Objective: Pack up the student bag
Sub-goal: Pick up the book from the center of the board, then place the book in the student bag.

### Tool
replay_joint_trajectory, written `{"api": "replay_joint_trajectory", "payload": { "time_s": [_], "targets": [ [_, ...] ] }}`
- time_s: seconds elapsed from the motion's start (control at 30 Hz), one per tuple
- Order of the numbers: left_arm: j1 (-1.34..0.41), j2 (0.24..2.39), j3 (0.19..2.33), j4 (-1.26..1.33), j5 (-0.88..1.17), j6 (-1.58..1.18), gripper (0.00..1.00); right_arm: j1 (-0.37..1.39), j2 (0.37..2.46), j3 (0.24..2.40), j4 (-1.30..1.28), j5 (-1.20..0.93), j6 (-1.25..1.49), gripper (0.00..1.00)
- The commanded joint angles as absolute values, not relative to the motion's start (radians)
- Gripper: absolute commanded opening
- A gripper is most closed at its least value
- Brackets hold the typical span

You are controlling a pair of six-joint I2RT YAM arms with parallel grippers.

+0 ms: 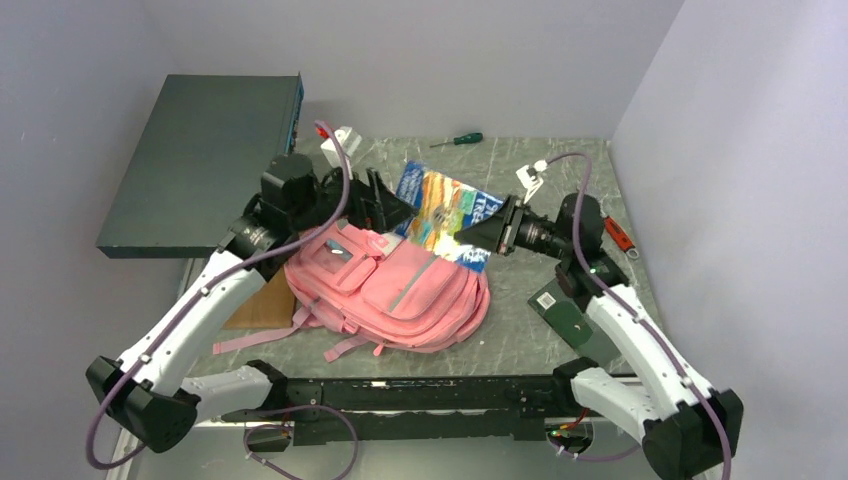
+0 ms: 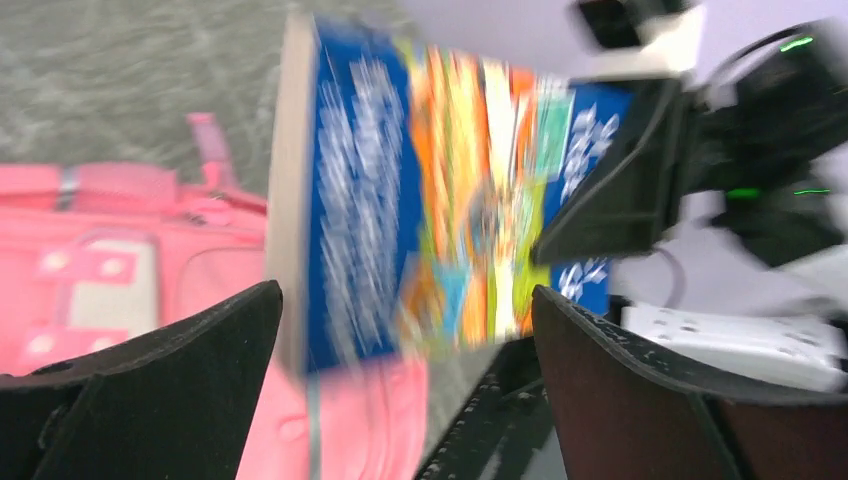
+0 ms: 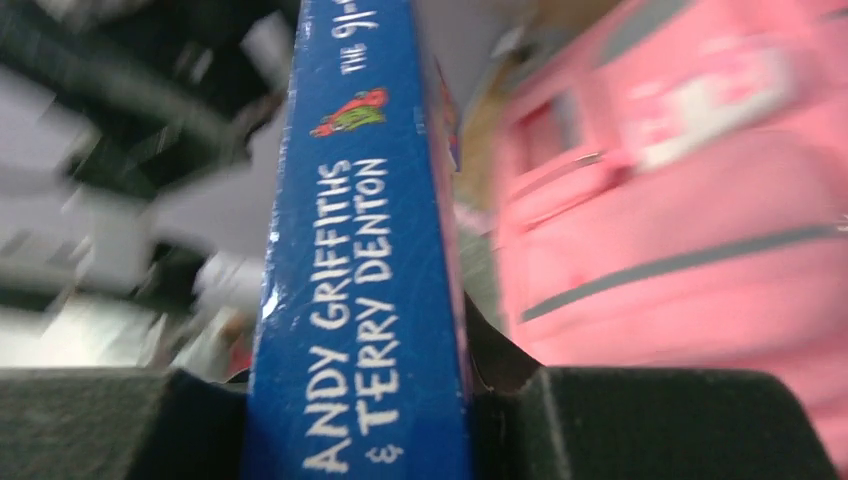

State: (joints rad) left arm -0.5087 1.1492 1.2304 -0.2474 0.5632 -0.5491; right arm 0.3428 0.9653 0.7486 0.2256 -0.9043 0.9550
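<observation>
Top external view: the book (image 1: 447, 215), a blue paperback with a bright cover, hangs in the air between the 2 arms, above the far edge of the student bag (image 1: 390, 290). The bag lies flat on the table (image 1: 600, 180) with its front pockets up, between the arms and nearer to them than the book.

The right gripper (image 1: 472, 240) is clamped on the book; its wrist view shows the spine pinched between both fingers. The left gripper (image 1: 398, 212) stands spread wide. In its blurred wrist view the fingers flank the book without clearly gripping it.

I judge this to be a handover of the book to the right arm. Next, the left arm needs to clear away or hold the bag open, and the right arm needs to tilt the book toward the main compartment. Whether that compartment is unzipped I cannot tell.
</observation>
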Motion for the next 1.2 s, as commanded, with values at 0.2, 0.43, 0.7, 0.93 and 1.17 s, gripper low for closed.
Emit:
{"api": "replay_joint_trajectory", "payload": {
  "time_s": [0.2, 0.43, 0.7, 0.93, 1.17],
  "targets": [
    [-1.008, 1.229, 1.150, -0.388, -0.160, -0.267, 0.99, 0.316, 0.833, 1.120, -1.019, 0.383, 0.659, 0.00],
    [-1.246, 1.504, 1.230, -0.402, -0.159, -0.199, 0.70, 0.315, 0.714, 1.115, -1.101, 0.392, 0.709, 0.00],
    [-1.278, 1.688, 1.301, -0.453, -0.211, -0.172, 0.58, 0.316, 0.641, 1.078, -1.055, 0.292, 0.704, 0.00],
    [-1.277, 1.751, 1.313, -0.485, -0.311, -0.184, 0.50, 0.316, 0.640, 1.008, -1.006, 0.204, 0.704, 0.00],
    [-1.263, 1.778, 1.329, -0.511, -0.429, -0.115, 0.26, 0.316, 0.643, 0.990, -0.998, 0.162, 0.689, 0.00]
  ]
}}
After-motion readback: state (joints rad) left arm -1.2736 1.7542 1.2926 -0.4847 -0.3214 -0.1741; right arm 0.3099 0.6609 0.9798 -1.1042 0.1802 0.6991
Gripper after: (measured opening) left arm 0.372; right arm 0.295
